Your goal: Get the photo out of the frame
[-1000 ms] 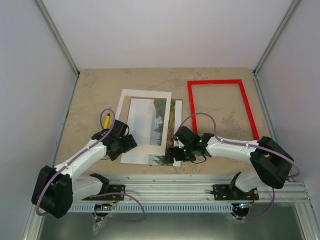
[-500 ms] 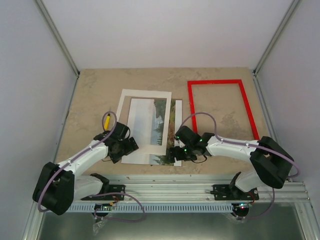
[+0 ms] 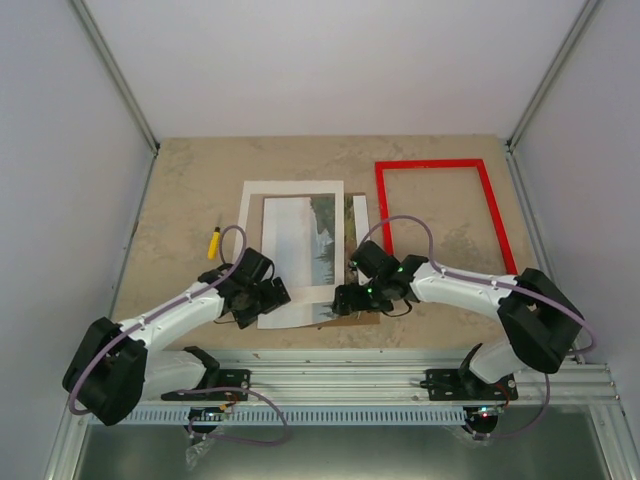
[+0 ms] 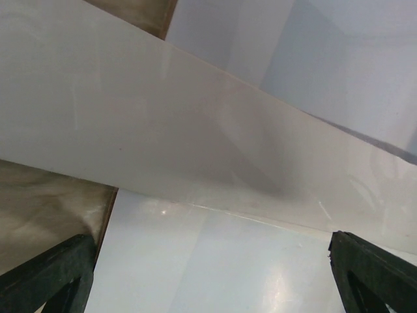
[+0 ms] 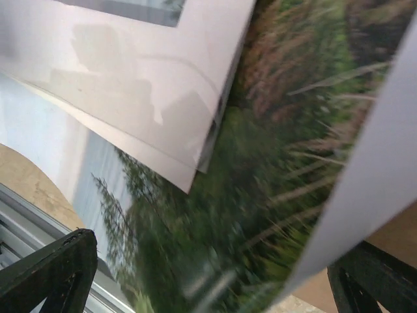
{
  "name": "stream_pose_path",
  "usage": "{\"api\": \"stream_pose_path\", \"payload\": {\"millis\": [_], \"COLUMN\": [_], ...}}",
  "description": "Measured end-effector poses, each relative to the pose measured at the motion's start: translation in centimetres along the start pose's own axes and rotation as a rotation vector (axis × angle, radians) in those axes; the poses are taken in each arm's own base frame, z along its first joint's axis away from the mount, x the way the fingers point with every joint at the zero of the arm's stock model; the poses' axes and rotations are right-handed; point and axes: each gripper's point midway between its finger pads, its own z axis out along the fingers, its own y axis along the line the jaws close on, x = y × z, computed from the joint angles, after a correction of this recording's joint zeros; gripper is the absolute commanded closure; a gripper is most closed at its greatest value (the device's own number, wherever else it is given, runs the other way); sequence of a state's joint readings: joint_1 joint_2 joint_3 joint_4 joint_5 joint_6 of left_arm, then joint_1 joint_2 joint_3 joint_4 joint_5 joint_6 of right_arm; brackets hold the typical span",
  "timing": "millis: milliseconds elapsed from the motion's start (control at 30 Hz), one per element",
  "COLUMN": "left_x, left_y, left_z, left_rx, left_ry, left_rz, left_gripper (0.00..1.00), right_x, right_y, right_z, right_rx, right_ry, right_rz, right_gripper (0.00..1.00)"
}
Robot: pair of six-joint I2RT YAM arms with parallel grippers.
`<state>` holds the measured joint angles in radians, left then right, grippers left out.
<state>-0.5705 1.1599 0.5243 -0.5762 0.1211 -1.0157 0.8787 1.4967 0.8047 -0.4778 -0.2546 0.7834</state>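
Note:
The red frame (image 3: 430, 163) lies empty at the back right of the table. The photo (image 3: 305, 245) lies left of it under the white mat (image 3: 290, 187), and its right edge sticks out from under the mat. My left gripper (image 3: 275, 297) is open at the mat's near edge. In the left wrist view the raised mat (image 4: 163, 130) slants over pale print (image 4: 215, 261) between my fingers (image 4: 52, 274). My right gripper (image 3: 345, 297) is open at the photo's near right corner. In the right wrist view the dark green trees (image 5: 260, 195) fill the space between the jaws, under the mat's corner (image 5: 163, 78).
A brown backing board (image 3: 355, 318) shows under the photo's near right corner. A small yellow object (image 3: 213, 242) lies left of the mat. Grey walls close the table on three sides. The metal rail (image 3: 350, 365) runs along the near edge.
My left gripper has moved right to the mat's near edge. My right gripper has moved slightly back. The mat and photo have shifted, and the brown board now shows.

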Motion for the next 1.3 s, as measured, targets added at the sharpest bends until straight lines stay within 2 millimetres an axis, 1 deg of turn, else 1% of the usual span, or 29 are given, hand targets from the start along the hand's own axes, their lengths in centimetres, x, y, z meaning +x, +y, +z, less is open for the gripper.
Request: {"api": "stream_pose_path", "payload": {"millis": [133,200,333,533,600,733,867,1033,1133,1300], "left_x": [0.7,0.9,0.9,0.8,0.8,0.8,0.7,0.7,0.5,0.4], "left_y": [-1.0,-1.5,-1.7,-1.8,-1.8,-1.9,-2.0,-2.1,-2.4,-2.8], "left_z": [0.2,0.3,0.3,0.3,0.2,0.2,0.2,0.1,-0.1,-0.2], "left_rx": [0.032,0.041,0.047,0.052,0.053,0.056,0.062,0.069,0.082,0.098], "left_ry": [0.019,0.026,0.025,0.021,0.021,0.02,0.017,0.013,0.006,0.001], "left_rz": [0.011,0.013,0.01,0.01,0.01,0.011,0.012,0.013,0.015,0.018], "left_gripper": [0.0,0.0,0.0,0.0,0.0,0.0,0.0,0.0,0.0,0.0], "right_x": [-0.8,-1.1,-1.6,-1.9,-2.5,-4.2,-5.6,-6.7,-7.3,-8.0], "right_y": [0.4,0.3,-0.4,-2.5,-2.5,-1.9,-1.7,-1.2,-1.5,-2.4], "right_z": [-0.2,-0.1,-0.3,-1.8,-2.4,-3.4,-4.0,-4.1,-3.9,-2.3], "right_rx": [-0.003,-0.002,-0.024,-0.171,-0.224,-0.307,-0.364,-0.41,-0.413,-0.385], "right_ry": [-0.008,-0.01,-0.02,-0.081,-0.111,-0.171,-0.218,-0.253,-0.265,-0.235], "right_rz": [-0.008,-0.006,0.022,0.104,0.11,0.093,0.079,0.048,0.041,0.045], "right_gripper": [0.05,0.05,0.05,0.05,0.05,0.05,0.05,0.05,0.05,0.05]}}
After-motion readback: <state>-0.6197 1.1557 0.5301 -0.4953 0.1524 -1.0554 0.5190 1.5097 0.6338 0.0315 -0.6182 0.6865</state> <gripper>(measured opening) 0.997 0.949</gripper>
